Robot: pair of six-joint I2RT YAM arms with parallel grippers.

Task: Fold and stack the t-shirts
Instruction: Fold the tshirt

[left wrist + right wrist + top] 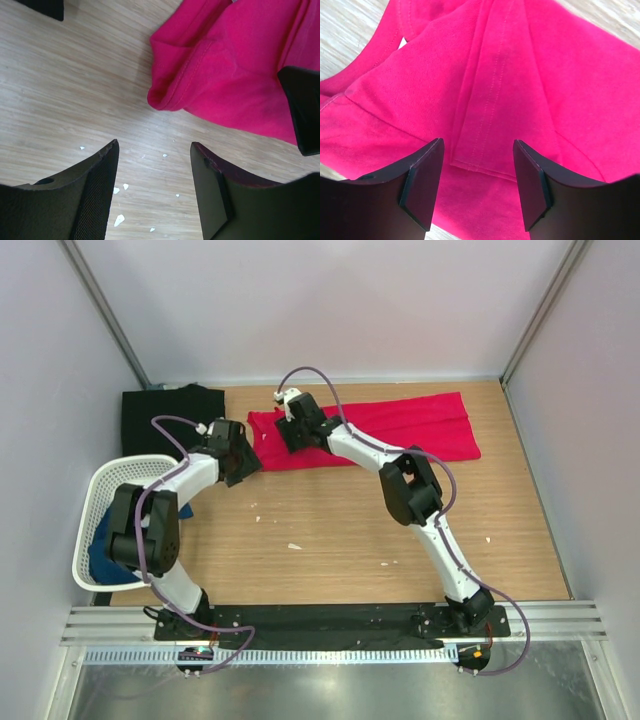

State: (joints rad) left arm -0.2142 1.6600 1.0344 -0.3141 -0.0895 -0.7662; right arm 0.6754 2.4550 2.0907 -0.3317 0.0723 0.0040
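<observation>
The bright red t-shirt (400, 425) lies as a long flat strip at the back of the table. My right gripper (284, 434) hovers over its left end, open, with a sleeve hem (480, 150) of the red t-shirt (520, 75) showing between the fingers. My left gripper (243, 462) is open just left of the shirt's near-left corner (167, 97), over bare wood. Nothing sits between the left gripper's (155, 145) fingers. The black t-shirt (170, 415) lies folded at the back left. The dark blue t-shirt (100, 545) is in the basket.
A white mesh basket (120, 472) stands at the left edge beside the left arm. Small white crumbs (293, 546) dot the wooden table (340, 520). Walls close in the back and both sides. The right gripper's black body (305, 110) shows at the edge of the left wrist view.
</observation>
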